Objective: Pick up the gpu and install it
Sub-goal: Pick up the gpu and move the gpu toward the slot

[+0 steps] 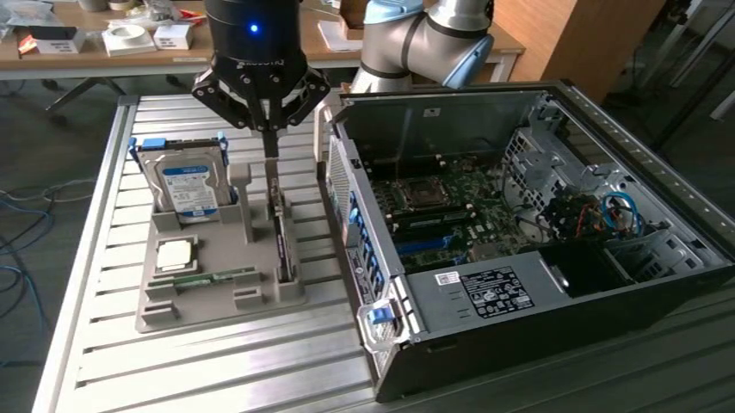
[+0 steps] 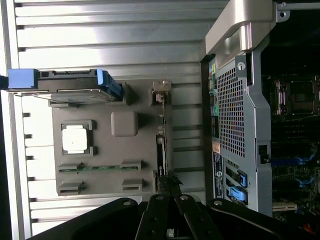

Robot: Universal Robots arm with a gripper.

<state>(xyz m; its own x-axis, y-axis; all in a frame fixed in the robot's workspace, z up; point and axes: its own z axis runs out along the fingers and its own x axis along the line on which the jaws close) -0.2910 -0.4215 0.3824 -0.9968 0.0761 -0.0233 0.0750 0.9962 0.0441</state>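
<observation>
gpu: gpu [image 1: 274, 194] stands on edge in the tray [image 1: 219, 305], right under the pincer
pincer: pincer [image 1: 270, 142] pinched fully shut just above the gpu's top end
around: hard drive [image 1: 189, 181] one side of the pincer, open pc case [image 1: 517, 284] the other

No word, brand or number can be read anywhere except ROBOTIQ on the gripper. A blue-and-white printed label [image 1: 191, 185] is carried on the face of the silver rectangular hard drive [image 1: 172, 163], but its print cannot be made out. A black rectangular label with white print [image 1: 497, 291] is stuck on the grey metal cover inside the open black computer case [image 1: 460, 116], with a small white sticker [image 1: 446, 278] just beside it. Neither can be deciphered. On the case's perforated grey rear panel [image 2: 232, 115] a small dark label with pale marks [image 2: 218, 170] is seen, likewise illegible.
</observation>
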